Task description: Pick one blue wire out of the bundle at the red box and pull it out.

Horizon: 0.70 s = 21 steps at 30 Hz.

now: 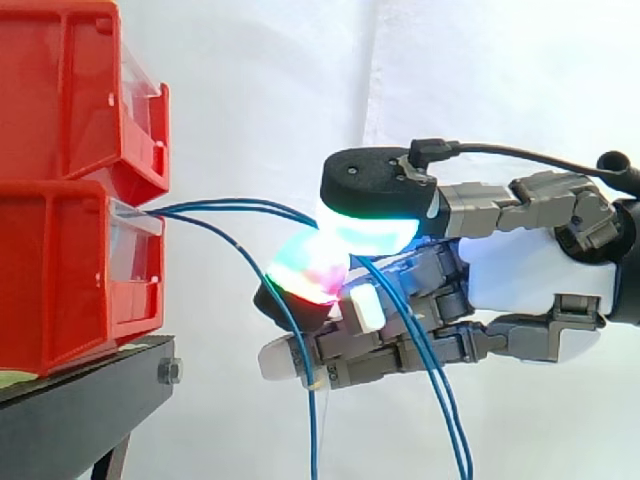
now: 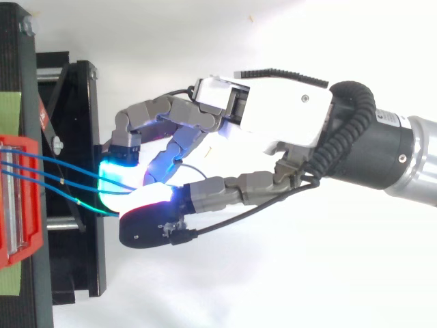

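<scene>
Side view first. Pull straight back, away from the red box (image 1: 60, 280), slow and steady. Squeeze tight on just one blue wire (image 1: 240, 207), and let go of any extra one caught in the pinch. Watch for snags on the other wires hanging under the hand (image 1: 510, 270). No yanking, no twisting.

Closest to the palm: fingers curled in, nearly closed, not wide at all. At the tips: two fat glowing pads (image 1: 370, 228), one above and one below, pressed close with blue wire running between them. Looks like a pinch on the wire. Hard to tell whether one wire or two in that pinch. Just below the hand: loose wire drooping down past the lower fingers. Ahead of the fingertips: wire stretched across open air in a soft bow. Farthest from the hand: the red box with the wires coming out of its front, sitting on a black stand (image 1: 80, 400). Seen from above: three blue wires side by side, leaving the box toward the pads.
</scene>
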Available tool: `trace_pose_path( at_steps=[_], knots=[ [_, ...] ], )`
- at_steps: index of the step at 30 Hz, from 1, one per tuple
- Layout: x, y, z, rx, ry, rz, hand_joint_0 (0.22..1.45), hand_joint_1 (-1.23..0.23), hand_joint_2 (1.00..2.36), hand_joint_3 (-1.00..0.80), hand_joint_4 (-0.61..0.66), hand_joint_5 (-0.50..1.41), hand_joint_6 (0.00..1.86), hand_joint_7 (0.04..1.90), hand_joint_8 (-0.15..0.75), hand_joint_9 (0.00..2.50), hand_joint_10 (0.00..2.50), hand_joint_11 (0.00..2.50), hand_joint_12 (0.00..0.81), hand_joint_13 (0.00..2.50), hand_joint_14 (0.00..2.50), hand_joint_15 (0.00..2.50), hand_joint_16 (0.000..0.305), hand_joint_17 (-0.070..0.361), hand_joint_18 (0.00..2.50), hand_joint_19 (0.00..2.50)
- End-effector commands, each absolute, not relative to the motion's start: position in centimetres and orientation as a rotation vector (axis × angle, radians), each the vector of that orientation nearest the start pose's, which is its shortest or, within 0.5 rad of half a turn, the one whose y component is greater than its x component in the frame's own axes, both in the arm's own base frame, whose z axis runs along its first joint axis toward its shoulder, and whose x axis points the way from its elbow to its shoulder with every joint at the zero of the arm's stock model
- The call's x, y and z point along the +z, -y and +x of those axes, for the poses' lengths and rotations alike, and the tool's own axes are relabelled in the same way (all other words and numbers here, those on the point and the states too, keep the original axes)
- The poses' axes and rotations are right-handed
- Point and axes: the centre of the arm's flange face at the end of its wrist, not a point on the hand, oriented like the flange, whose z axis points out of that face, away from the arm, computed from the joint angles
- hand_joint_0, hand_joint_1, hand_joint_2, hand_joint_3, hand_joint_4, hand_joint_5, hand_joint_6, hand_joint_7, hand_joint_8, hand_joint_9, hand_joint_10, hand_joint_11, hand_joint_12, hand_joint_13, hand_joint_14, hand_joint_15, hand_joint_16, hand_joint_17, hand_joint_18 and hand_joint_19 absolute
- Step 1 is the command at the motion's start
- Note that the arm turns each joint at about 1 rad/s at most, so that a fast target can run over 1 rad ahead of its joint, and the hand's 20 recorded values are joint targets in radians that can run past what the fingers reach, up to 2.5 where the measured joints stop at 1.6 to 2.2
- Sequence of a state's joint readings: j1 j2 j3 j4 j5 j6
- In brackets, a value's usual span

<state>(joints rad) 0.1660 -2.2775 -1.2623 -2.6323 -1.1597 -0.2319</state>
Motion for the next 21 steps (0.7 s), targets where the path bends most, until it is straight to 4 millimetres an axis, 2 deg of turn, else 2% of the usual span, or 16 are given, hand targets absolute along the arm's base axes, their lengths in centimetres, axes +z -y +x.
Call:
trace_pose_path(
  at_steps=[1,7,11,21],
  knots=[
    [24.4,4.9,75.8,0.901,-1.061,1.11,0.61,-0.77,1.02,-0.14,0.3,-0.09,0.69,1.06,0.278,1.06,0.03,0.74,0.39,0.43,0.01,0.29,0.062,0.139,0.27,0.39],
    [24.6,4.9,75.8,0.891,-1.067,1.094,0.61,-0.77,1.02,-0.12,0.28,-0.09,0.69,1.06,0.279,1.06,0.03,0.76,0.394,0.43,0.01,0.28,0.062,0.139,0.27,0.39],
    [24.7,4.8,75.9,0.888,-1.07,1.089,0.61,-0.75,1.02,-0.08,0.25,-0.1,0.75,1.0,0.285,1.06,0.03,0.77,0.396,0.42,0.01,0.28,0.062,0.141,0.27,0.4],
    [25.4,4.8,75.8,0.886,-1.067,1.081,0.61,-0.71,1.02,-0.05,0.28,-0.11,0.79,0.94,0.306,1.08,0.03,0.76,0.418,0.43,0.01,0.28,0.067,0.15,0.29,0.4]
  ],
)
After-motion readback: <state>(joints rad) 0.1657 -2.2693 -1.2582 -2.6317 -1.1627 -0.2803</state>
